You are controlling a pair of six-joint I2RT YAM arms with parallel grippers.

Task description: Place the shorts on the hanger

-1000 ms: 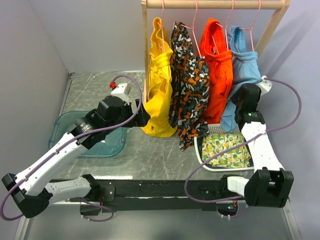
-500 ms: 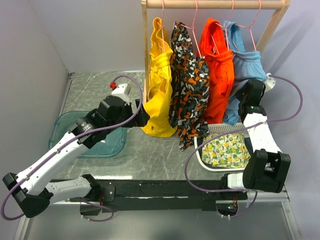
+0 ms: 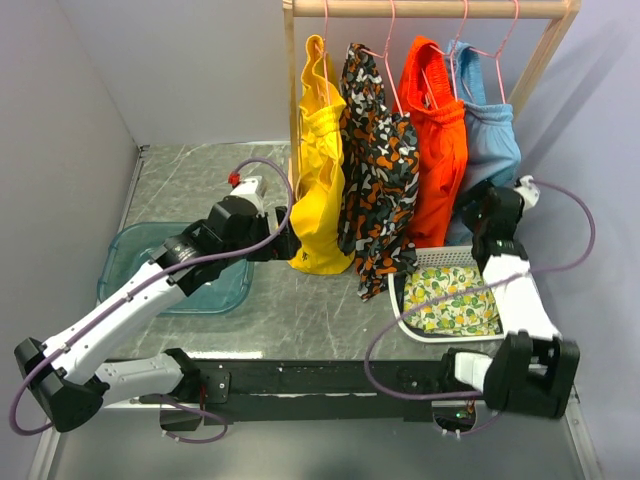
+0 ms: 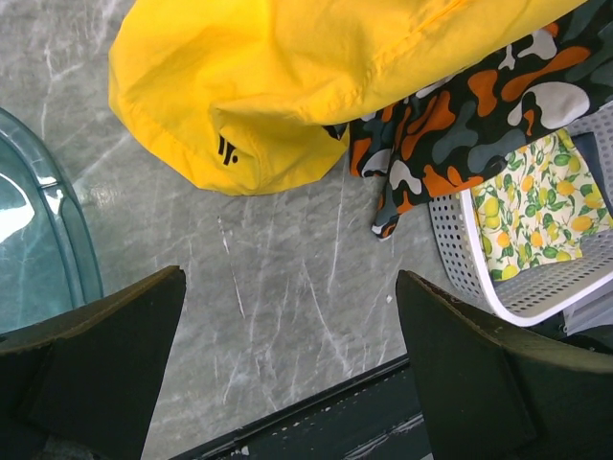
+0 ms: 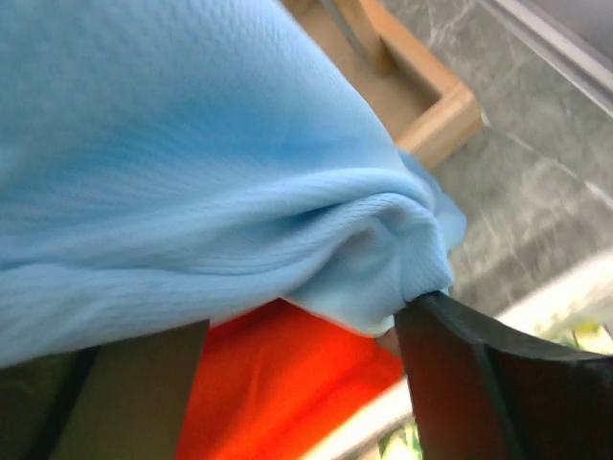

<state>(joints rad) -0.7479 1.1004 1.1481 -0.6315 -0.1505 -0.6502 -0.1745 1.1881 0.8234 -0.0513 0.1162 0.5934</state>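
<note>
At right end of wooden rack (image 3: 430, 8), shorts (image 3: 492, 130) now hang straight on hanger (image 3: 497, 72), next to orange shorts (image 3: 436, 140). Right hand (image 3: 480, 208) was clamped second ago, jaws now parted: cloth let go, no longer tugged down. Judgement: placing done or nearly so, only retreat left. Wrist view: blue hem sags between spread fingers (image 5: 469, 383), seems to brush right one, not pinched. Hand just below hem, above basket (image 3: 398, 300). Left hand (image 4: 287, 316) wide open, empty, near rack's left end beside yellow garment (image 4: 287, 77).

Cnt: 4 hangers (image 3: 498, 62), 4 hanging garments (image 3: 435, 150), 1 basket (image 3: 398, 297), 1 tray (image 3: 120, 262), 2 arms (image 3: 120, 310).
</note>
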